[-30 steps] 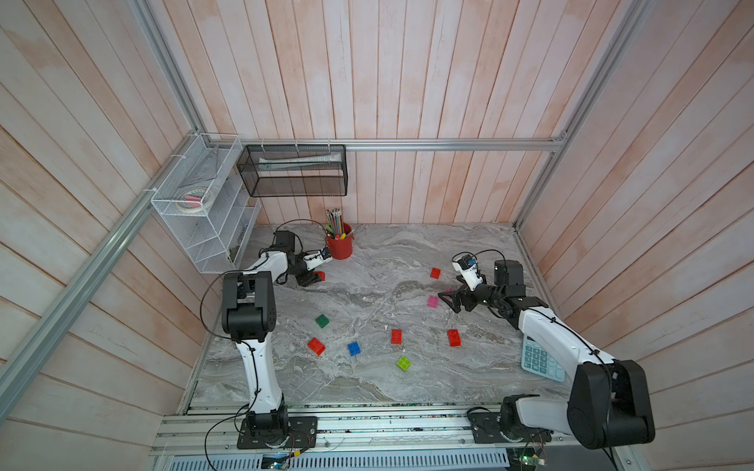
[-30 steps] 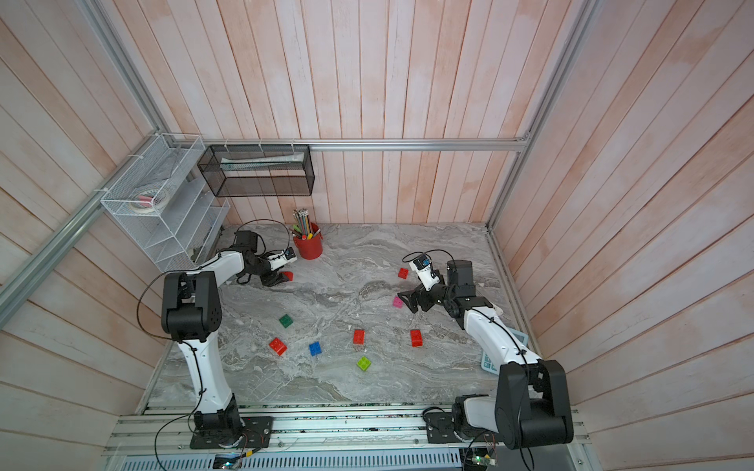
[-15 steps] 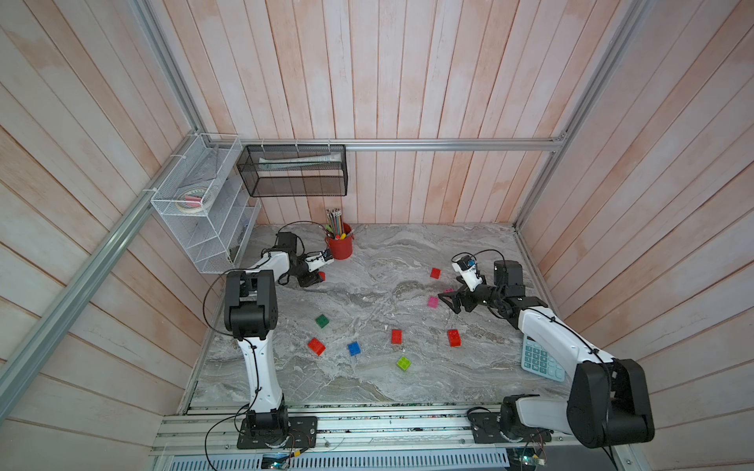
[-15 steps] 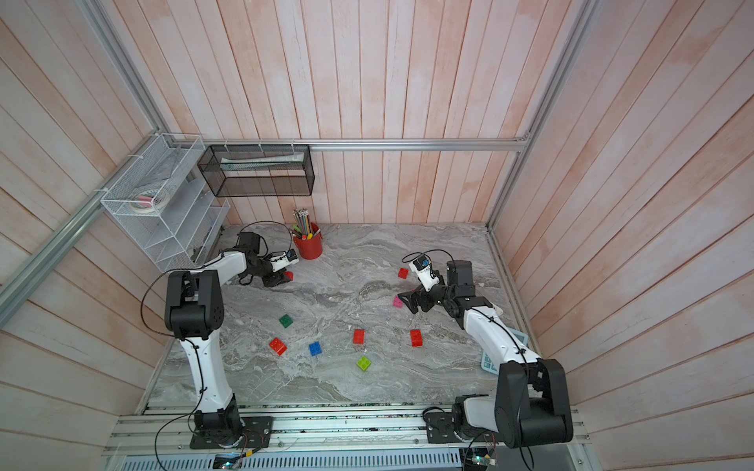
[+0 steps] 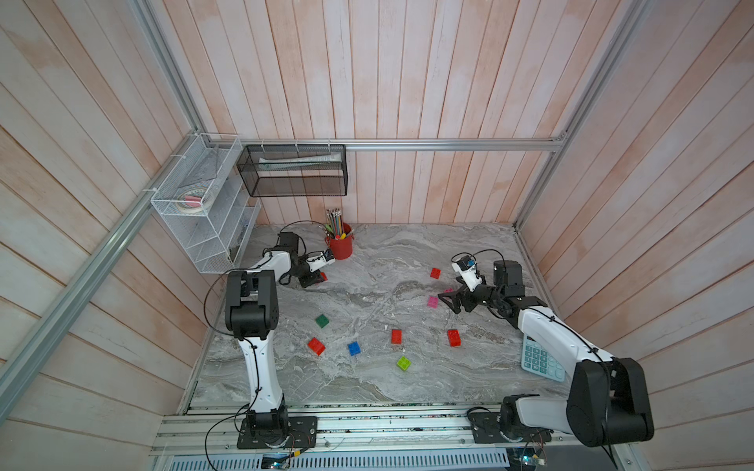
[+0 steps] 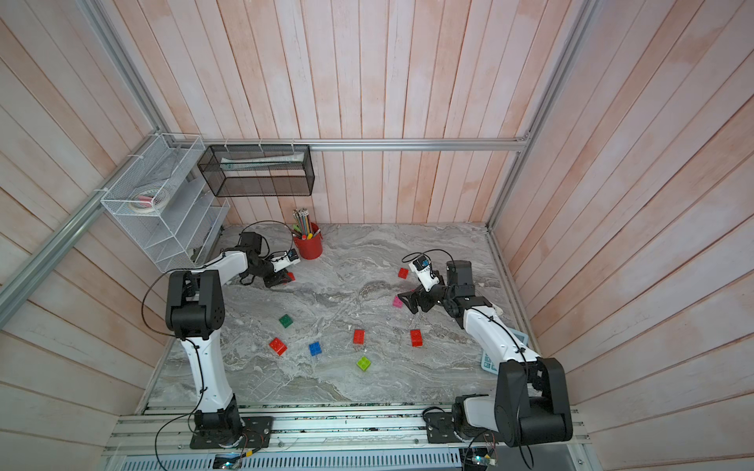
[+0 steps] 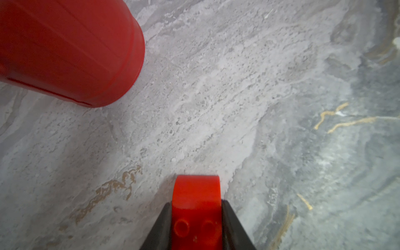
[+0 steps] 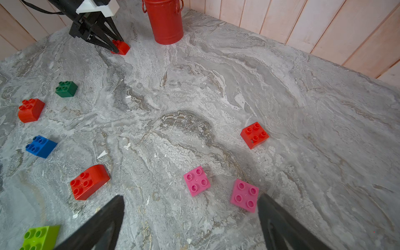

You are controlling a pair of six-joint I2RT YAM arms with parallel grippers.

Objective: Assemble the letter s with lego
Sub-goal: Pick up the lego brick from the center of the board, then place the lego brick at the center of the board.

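The left tool [image 7: 197, 204] is clamped on a red brick [image 7: 196, 194], with its dark jaws flat against the brick's two side walls. In a top view the pair sits at the upper left of the counter [image 5: 408, 253], just beside the red cup [image 5: 340, 248]. The right tool [image 8: 191, 197] stands wide apart and holds nothing. It hovers over two pink bricks [image 8: 197, 180], right of centre in both top views.

The other pieces lie loose and well apart across the middle of the frame: a green brick [image 5: 322, 320], a blue brick [image 5: 353, 348], a lime brick [image 5: 403, 362] and several loose red bricks [image 5: 396, 336]. Nothing is joined yet, so the S looks barely begun.

These are small blocks of hard, glossy plastic with round studs on top. They are probably very light and fully stiff, and they should not be fragile. The smooth walls may slip or twist in a narrow pinch, so the best hold is square across two opposite flat sides, low on the body, leaving the studs free for mating. Some red pieces have one rounded end, which is a poor surface to pinch. The pink ones are square with four studs. The grey marbled counter looks matte, and a nudged brick would likely skid on it.
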